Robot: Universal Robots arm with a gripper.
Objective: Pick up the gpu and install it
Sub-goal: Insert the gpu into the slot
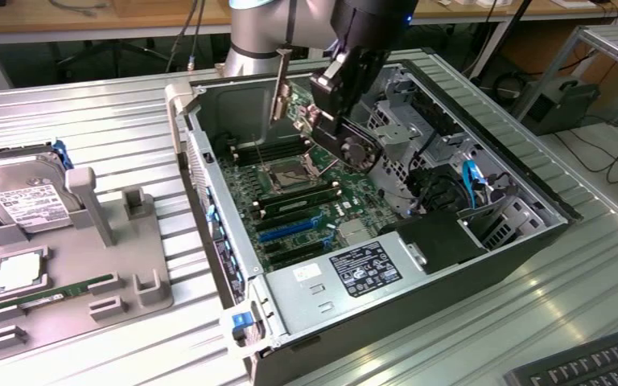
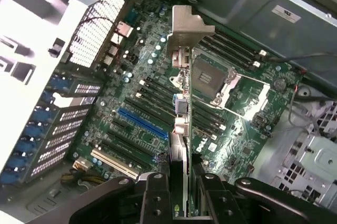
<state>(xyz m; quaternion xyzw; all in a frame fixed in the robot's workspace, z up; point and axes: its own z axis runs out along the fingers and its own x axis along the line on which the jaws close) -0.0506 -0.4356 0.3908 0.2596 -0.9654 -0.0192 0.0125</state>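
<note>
Gripping the gpu [image 1: 354, 149] by its upper edge, the gripper [image 1: 331, 108] is clenched on the card and holds it in the air inside the open case [image 1: 502, 137], clear of the motherboard [image 1: 298, 201]. In the exterior view the fan face is turned toward the camera and the silver bracket [image 1: 281, 84] stands up at the card's far end. The wrist view looks along the thin edge of the card, with a finger [image 2: 152, 203] on each side of it and the bracket [image 2: 184, 29] out ahead. Beneath it lie the socket [image 2: 208, 79] and the dark memory slots, while the blue slot [image 2: 142, 123] lies off to one side, so the card seems not yet lined up with any long slot. Doing this well likely means keeping the card upright and level, with its lower edge parallel to the chosen slot and the bracket toward the perforated rear wall [image 2: 97, 29]. A tilt could catch the bracket on the case or jam the contacts, so the grip should stay firm and the approach straight, clear of the socket lever. Outside the case, the drive [image 1: 19, 197] and the memory stick [image 1: 51, 293] rest on the grey tray [image 1: 126, 281].
</note>
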